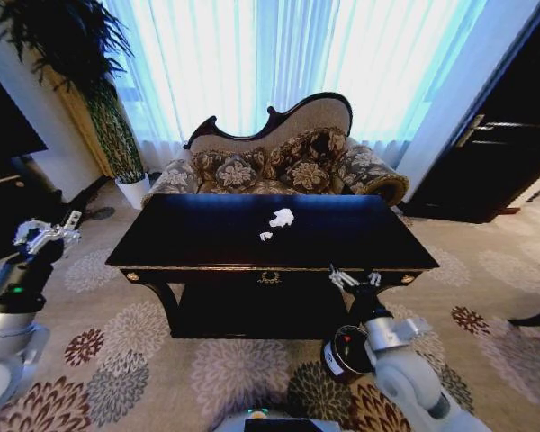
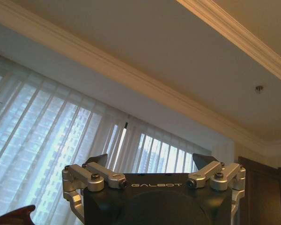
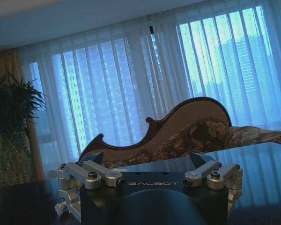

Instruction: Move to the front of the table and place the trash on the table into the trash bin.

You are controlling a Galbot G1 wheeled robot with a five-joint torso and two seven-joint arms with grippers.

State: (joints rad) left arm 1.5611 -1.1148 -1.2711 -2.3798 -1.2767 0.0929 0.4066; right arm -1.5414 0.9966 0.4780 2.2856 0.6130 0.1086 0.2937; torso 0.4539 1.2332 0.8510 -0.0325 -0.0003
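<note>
Table (image 1: pixel 207 236) sits square ahead of the robot, its dark glossy top bare but for the trash: one larger wad of white paper (image 1: pixel 283 217) near the centre, toward the far edge, and a smaller scrap (image 1: pixel 265 236) just at its 7 o'clock, the two lying close but apart. In the right wrist view a pale bit of paper (image 3: pixel 61 207) peeks out beside the gripper body on the tabletop (image 3: pixel 262 164).

Bin (image 1: pixel 344 351) stands on the floral carpet (image 1: pixel 126 360) at the table's 5 o'clock, near the front right corner, partly hidden behind the right arm (its white label shows on the near side).

Right gripper (image 1: pixel 355 278) is raised at the table's front edge, right of the central gold ornament, fingers spread apart and holding nothing; the right wrist view (image 3: pixel 147 161) confirms the wide gap, with the sofa (image 1: pixel 288 162) beyond it.

Left gripper (image 1: pixel 47 234) is held up well off the table's left end, at about 9 o'clock from it, likewise spread and empty; in its own wrist view (image 2: pixel 151 163) it points at curtains (image 2: pixel 61 150) and ceiling.

Sofa stands behind the table, at its 12 o'clock, before the bright window.
</note>
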